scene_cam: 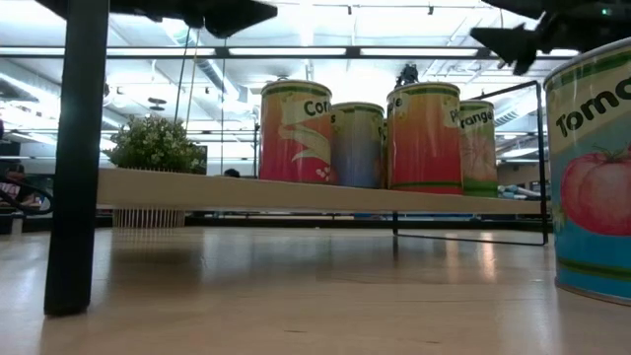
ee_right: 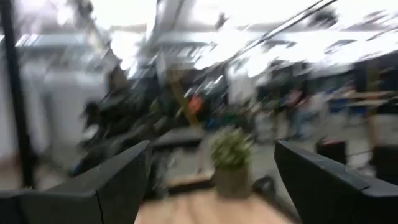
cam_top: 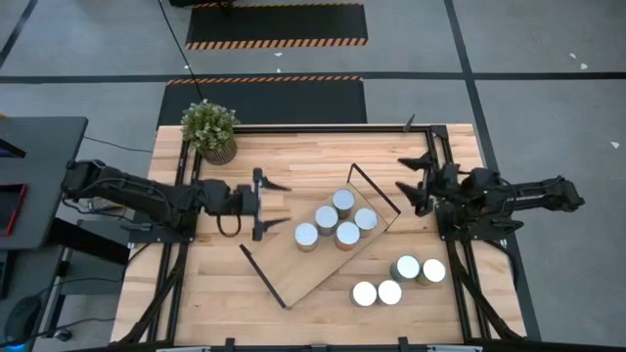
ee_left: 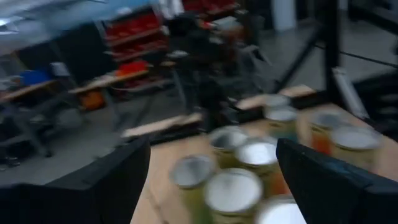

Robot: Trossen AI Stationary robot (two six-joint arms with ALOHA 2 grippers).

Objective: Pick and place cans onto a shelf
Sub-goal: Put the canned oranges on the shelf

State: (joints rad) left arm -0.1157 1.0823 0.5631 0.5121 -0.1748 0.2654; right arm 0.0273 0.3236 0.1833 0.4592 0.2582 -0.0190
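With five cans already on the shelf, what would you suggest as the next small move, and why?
Probably the right gripper should swing toward the four cans on the tabletop and descend over the nearest one. It hangs open and empty beside the shelf, closer to them than the left gripper, which is also open and empty at the shelf's other side. Five cans already stand on the board.

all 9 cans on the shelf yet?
No: the high view shows five cans on the shelf, and four more standing on the tabletop beside it.
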